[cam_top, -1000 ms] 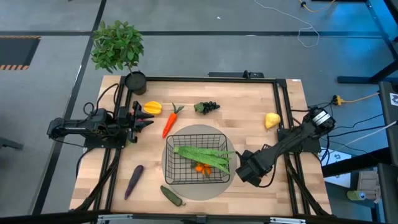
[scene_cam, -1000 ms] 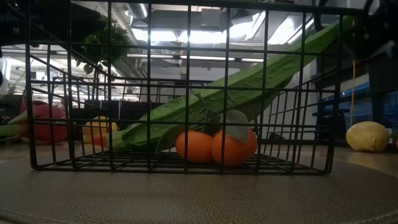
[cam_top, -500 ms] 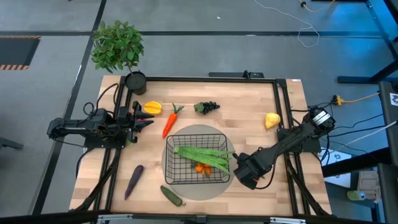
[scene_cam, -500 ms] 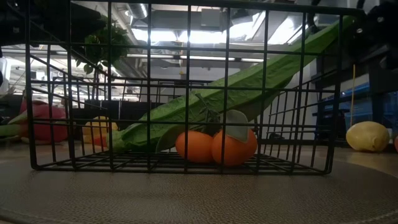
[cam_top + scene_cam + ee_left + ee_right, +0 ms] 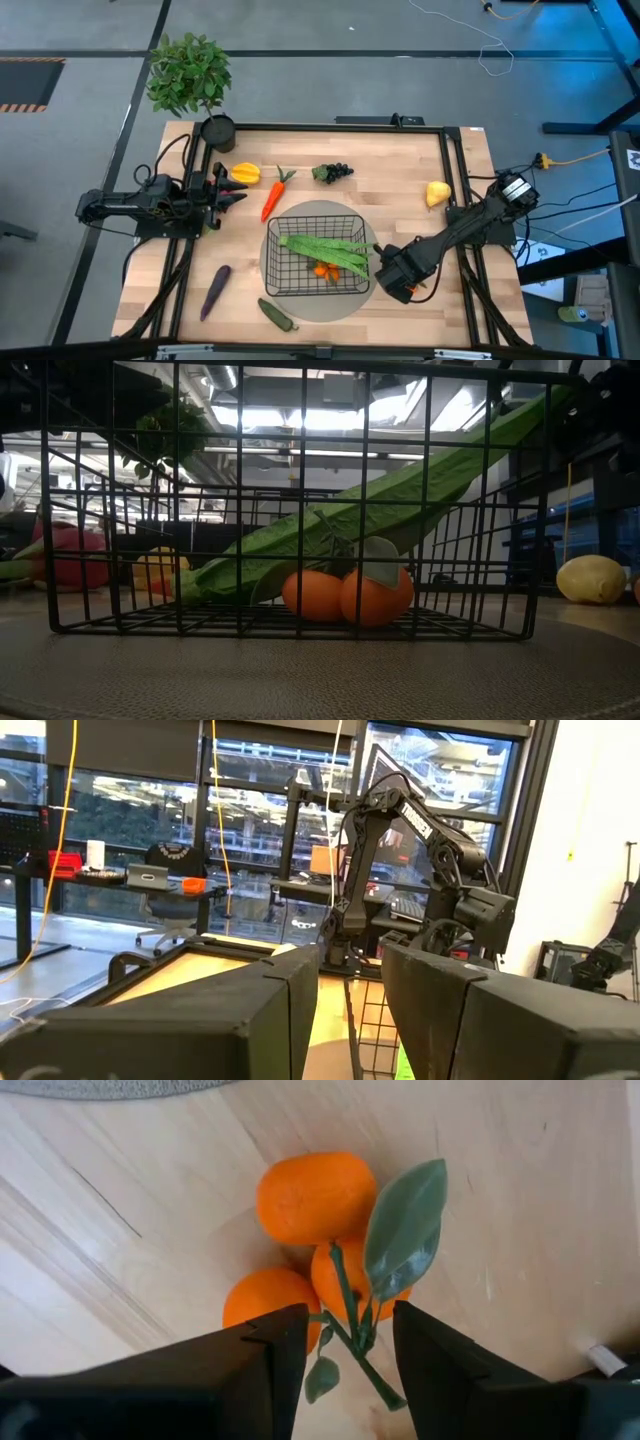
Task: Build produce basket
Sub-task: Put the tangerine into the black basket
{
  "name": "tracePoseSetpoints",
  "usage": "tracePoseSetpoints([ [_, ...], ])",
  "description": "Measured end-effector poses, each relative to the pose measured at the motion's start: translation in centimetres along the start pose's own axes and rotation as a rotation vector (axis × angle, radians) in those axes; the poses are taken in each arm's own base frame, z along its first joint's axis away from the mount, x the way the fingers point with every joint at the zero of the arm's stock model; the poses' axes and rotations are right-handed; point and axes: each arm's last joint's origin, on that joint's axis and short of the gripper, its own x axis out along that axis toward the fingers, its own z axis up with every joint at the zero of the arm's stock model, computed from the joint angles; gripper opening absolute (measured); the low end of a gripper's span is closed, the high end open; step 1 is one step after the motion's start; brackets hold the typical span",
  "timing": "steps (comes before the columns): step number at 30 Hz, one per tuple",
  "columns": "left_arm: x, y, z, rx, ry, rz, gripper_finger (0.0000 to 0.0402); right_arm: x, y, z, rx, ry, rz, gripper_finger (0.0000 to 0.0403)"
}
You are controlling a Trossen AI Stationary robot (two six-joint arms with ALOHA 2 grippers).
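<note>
The black wire basket (image 5: 318,258) stands on a grey round mat and holds green beans (image 5: 400,490) and tangerines (image 5: 350,595). A second bunch of tangerines (image 5: 312,1198) with a green leaf lies on the wood right of the basket. My right gripper (image 5: 350,1335) points down over this bunch. It is open, with a finger on either side of the bunch's stem (image 5: 345,1295); I cannot tell whether they touch it. My left gripper (image 5: 228,195) waits open at the table's left edge, with nothing between its fingers.
A yellow pepper (image 5: 245,174), a carrot (image 5: 273,195) and grapes (image 5: 333,172) lie beyond the basket. The lemon (image 5: 437,192) is at the far right. An eggplant (image 5: 215,291) and a cucumber (image 5: 277,315) lie near the front. A potted plant (image 5: 188,75) stands at the far left corner.
My right gripper has tipped a little at the wrist, and its head has swung slightly toward the basket. The basket and the produce in it have kept still.
</note>
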Motion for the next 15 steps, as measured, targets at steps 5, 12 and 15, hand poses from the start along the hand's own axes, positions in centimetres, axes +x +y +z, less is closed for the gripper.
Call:
tracePoseSetpoints([
  [5, 0.0, 0.0, 0.01, 0.0, -0.001, 0.0, 0.0105, 0.1, 0.0, 0.02, 0.001, 0.003, -0.007, 0.0137],
  [12, 0.0, -0.01, 0.05, 0.0, -0.005, -0.001, 0.0105, 0.96, 0.06, 0.15, -0.039, 0.034, -0.052, 0.0137],
  [15, 0.0, -0.01, 0.06, 0.0, -0.005, -0.001, 0.0105, 0.94, 0.0, 0.17, -0.042, 0.02, -0.063, 0.0137],
])
